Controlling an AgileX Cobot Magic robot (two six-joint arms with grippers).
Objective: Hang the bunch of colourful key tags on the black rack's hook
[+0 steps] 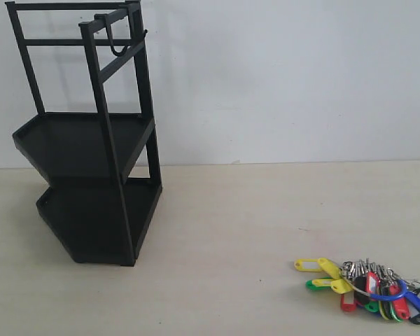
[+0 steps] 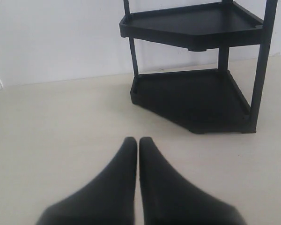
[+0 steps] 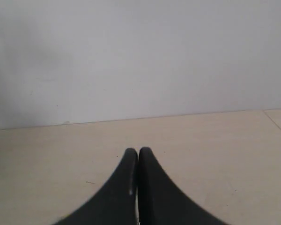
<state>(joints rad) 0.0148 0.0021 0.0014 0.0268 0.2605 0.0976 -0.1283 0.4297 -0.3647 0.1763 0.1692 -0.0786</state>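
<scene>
The colourful key tag bunch lies flat on the table at the front right of the exterior view, its wire ring with the blue sleeve among the tags. The black rack stands upright at the left, and its hook hangs bare from the top bar. The rack's two trays also fill the left wrist view, ahead of my left gripper, which is shut and empty. My right gripper is shut and empty over bare table. Neither gripper shows in the exterior view.
A white wall rises behind the light wooden table. The table's right edge shows in the right wrist view.
</scene>
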